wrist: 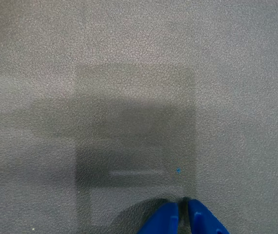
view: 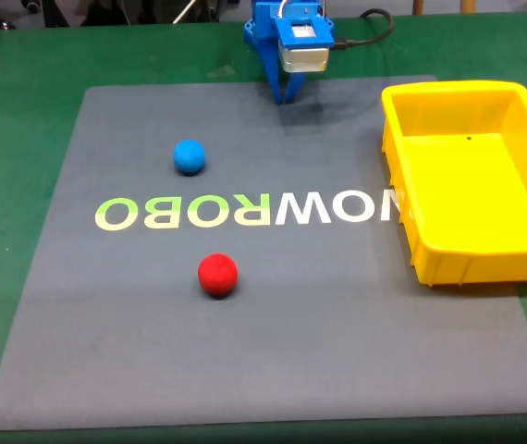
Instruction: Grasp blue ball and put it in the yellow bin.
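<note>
Grey mat [view: 273, 351] covers the green table [view: 5, 111] in the fixed view. On its left part lies the blue ball [view: 189, 156], above the pale printed letters [view: 245, 211]; the red ball [view: 217, 275] lies below the letters, a little to the right and well apart from the blue one. At the top middle the blue gripper [view: 284, 98] points down to the mat — its two fingers nearly meet, holding nothing, as the wrist view [wrist: 182, 214] confirms. On the right sits the yellow bin [view: 402, 203], with nothing inside.
</note>
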